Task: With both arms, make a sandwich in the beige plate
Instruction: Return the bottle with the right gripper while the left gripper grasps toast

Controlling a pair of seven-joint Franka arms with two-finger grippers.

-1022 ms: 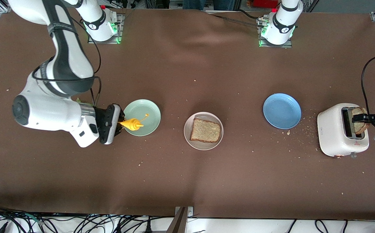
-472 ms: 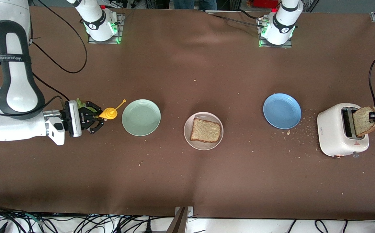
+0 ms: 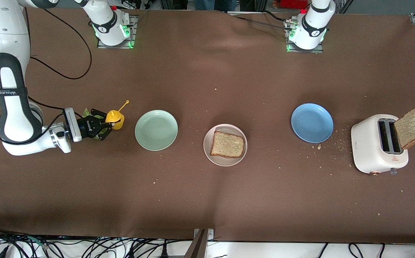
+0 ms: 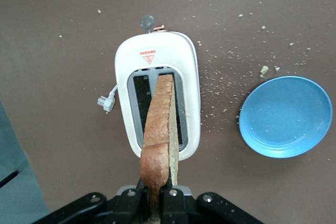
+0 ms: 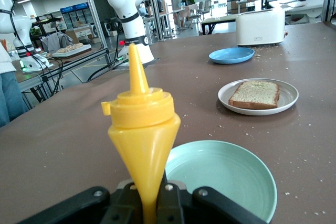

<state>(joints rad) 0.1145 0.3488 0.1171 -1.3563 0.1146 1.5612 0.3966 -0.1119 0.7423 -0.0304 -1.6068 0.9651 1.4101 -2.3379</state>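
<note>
The left gripper (image 4: pixel 156 203) is clenched on a slice of bread (image 3: pixel 410 127), holding it in the air just above the white toaster (image 3: pixel 376 147), over the slots at the left arm's end of the table. The right gripper (image 3: pixel 104 125) grasps a yellow sauce bottle (image 3: pixel 115 118), which stands upright just beside the mint-green plate (image 3: pixel 156 129), toward the right arm's end. In the front view the beige plate (image 3: pixel 225 160) sits in the middle of the table with one bread slice (image 3: pixel 227 144) lying flat on it. From that plate the green one lies at about ten o'clock and the blue plate (image 3: pixel 312 123) at about two o'clock. Crumbs (image 3: pixel 336 139) lie scattered between the blue plate and the toaster.
</note>
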